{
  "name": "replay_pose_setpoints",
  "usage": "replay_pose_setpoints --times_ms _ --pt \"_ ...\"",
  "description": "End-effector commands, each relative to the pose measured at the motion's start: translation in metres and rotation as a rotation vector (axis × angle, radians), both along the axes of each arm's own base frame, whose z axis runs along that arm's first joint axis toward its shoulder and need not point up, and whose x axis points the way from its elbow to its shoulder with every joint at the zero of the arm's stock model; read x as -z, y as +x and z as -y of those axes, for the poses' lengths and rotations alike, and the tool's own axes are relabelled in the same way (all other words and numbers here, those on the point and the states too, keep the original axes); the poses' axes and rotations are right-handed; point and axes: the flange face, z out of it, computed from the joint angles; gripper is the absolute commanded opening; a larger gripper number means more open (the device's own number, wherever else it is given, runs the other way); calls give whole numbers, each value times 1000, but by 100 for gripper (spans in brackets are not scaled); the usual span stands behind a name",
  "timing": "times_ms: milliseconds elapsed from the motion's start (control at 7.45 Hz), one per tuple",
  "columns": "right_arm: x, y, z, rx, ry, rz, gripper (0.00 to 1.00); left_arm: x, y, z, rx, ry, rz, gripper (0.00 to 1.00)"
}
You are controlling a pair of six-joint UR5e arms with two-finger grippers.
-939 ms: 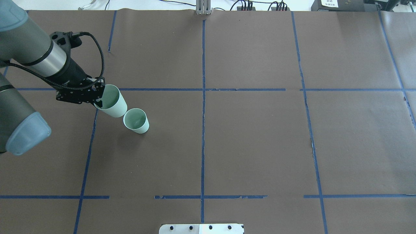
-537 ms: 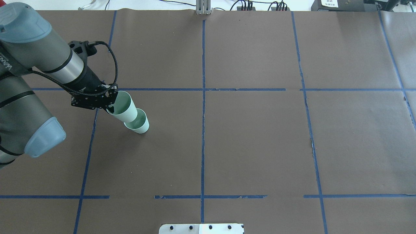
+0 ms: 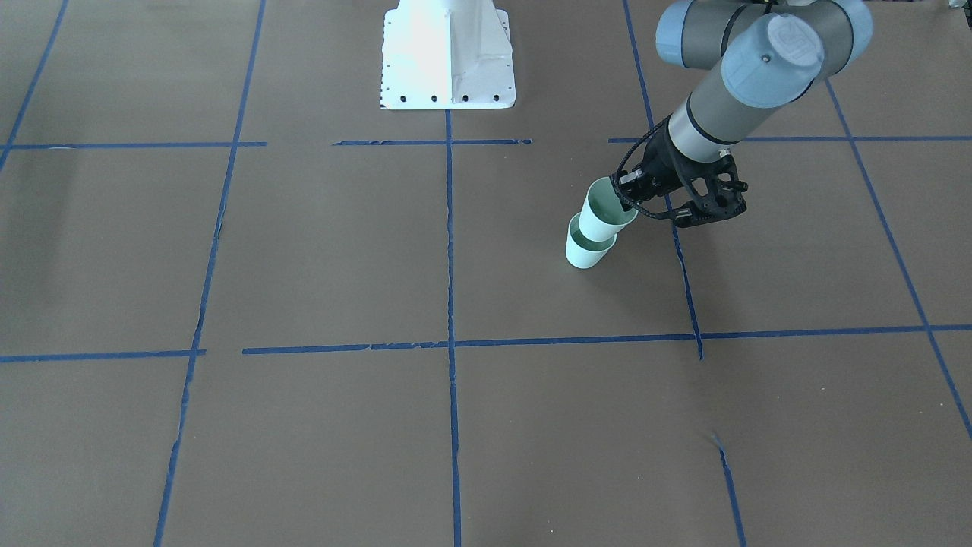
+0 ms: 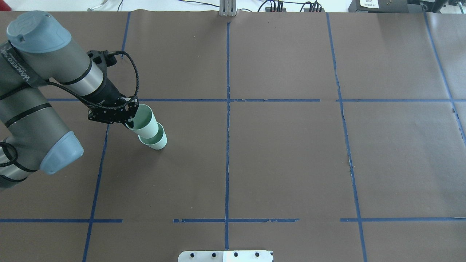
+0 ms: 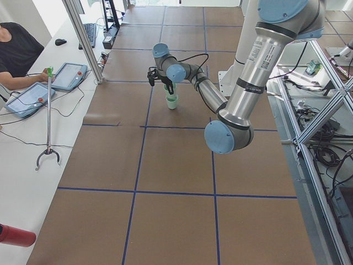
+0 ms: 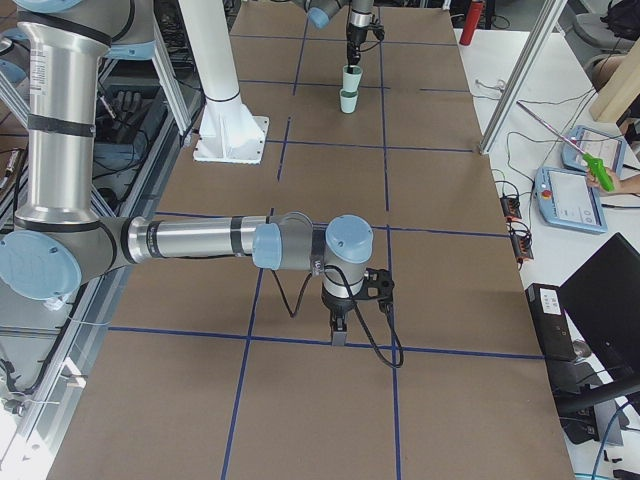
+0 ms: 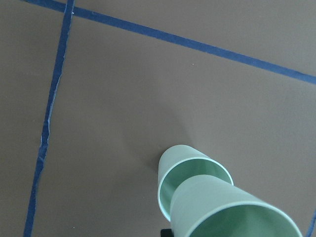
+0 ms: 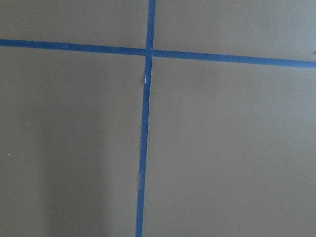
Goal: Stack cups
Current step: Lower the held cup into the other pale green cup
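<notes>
Two pale mint-green cups are on the robot's left side of the table. One cup [image 4: 159, 140] stands upright on the brown paper; it also shows in the front view [image 3: 583, 253] and the left wrist view [image 7: 180, 170]. My left gripper [image 4: 127, 115] is shut on the rim of the other cup [image 4: 144, 123], which it holds tilted. That held cup [image 3: 604, 213] has its base at the mouth of the standing cup, as the left wrist view [image 7: 227, 210] shows. My right gripper [image 6: 340, 330] points down just above the table in the right side view only; I cannot tell whether it is open or shut.
The brown paper table cover is divided by blue tape lines [image 4: 227, 109]. The white robot base plate [image 3: 448, 53] sits at the robot's edge. An operator [image 5: 16, 52] with tablets sits at a side table.
My left gripper has carried the held cup to the right and forward. It stood beside the standing cup before; now its base overlaps that cup's mouth.
</notes>
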Motion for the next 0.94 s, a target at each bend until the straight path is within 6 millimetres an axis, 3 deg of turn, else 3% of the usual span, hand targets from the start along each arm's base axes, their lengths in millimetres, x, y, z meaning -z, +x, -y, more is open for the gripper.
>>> replay_pose_setpoints --times_ms 0,268,402,537,805 --pt "0 0 0 -1 0 0 100 -4 3 3 -2 -2 4 0" --pt "1 0 0 0 3 0 100 -4 6 4 -3 10 -8 0" --pt "0 0 0 0 0 0 100 -7 8 7 -5 15 -11 69" --pt "0 0 0 0 1 0 100 -5 7 6 -5 22 -14 100" --pt "0 0 0 0 1 0 100 -1 3 3 -3 33 -20 100"
